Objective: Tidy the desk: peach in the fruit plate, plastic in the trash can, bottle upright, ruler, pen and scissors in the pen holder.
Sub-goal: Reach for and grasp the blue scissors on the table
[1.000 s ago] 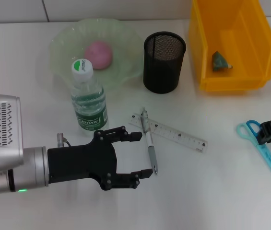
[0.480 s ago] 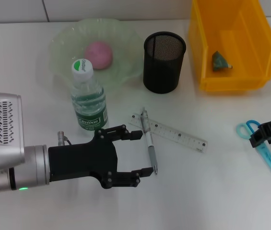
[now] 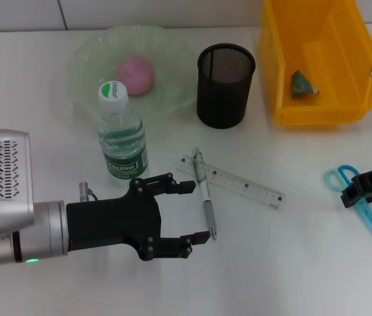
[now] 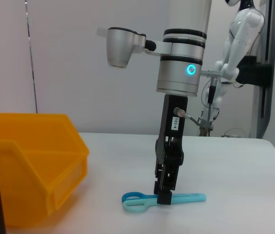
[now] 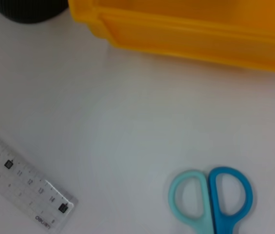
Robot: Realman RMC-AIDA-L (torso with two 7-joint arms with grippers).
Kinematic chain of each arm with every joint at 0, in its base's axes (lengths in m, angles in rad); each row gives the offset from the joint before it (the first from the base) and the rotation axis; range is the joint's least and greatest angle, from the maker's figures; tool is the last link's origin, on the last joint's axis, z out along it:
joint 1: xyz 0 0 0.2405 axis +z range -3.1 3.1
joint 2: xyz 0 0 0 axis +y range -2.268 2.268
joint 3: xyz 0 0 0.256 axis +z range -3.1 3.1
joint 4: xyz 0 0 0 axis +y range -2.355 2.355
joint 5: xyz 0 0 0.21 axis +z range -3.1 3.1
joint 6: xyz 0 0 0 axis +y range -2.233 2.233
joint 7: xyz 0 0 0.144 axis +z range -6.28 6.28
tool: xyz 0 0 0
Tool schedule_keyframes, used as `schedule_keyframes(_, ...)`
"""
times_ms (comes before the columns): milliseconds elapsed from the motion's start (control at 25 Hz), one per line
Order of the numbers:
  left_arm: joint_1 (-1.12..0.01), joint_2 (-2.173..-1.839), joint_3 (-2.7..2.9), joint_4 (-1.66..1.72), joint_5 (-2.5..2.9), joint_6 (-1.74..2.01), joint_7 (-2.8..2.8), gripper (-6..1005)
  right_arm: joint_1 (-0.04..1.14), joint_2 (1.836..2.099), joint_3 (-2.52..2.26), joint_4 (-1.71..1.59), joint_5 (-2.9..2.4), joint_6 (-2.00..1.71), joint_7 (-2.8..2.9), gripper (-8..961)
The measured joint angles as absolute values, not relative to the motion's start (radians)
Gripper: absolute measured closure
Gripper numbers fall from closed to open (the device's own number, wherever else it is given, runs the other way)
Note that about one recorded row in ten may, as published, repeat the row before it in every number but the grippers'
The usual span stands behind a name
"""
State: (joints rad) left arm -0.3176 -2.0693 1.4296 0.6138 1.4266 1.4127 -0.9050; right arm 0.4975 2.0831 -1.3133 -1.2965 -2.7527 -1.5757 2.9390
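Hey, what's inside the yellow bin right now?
One small crumpled green piece of plastic lies on the floor of the bin, toward its near end. The near wall hides the strip of floor just behind it.

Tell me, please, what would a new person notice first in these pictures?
Probably the big black left gripper, open at the front of the table with its fingertips beside the pen lying across the ruler. Next, the bright yellow bin at the far right, and the right gripper down on the blue scissors.

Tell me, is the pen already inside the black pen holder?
No, the pen lies flat on the desk across the ruler, in front of the pen holder.
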Motion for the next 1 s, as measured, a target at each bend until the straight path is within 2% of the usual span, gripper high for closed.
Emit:
schedule_keyframes(440, -0.316, -2.069, 1.43, 0.612, 1.427, 1.413, -0.905, 187, 0.5, 2.083, -1.327, -1.285, -2.764, -1.572, 2.939, 543)
schedule_keyframes(1000, -0.317, -2.069, 1.43, 0.612, 1.427, 1.413, -0.905, 187, 0.505, 2.081, -1.336, -1.255, -2.766, -1.561, 2.939, 629)
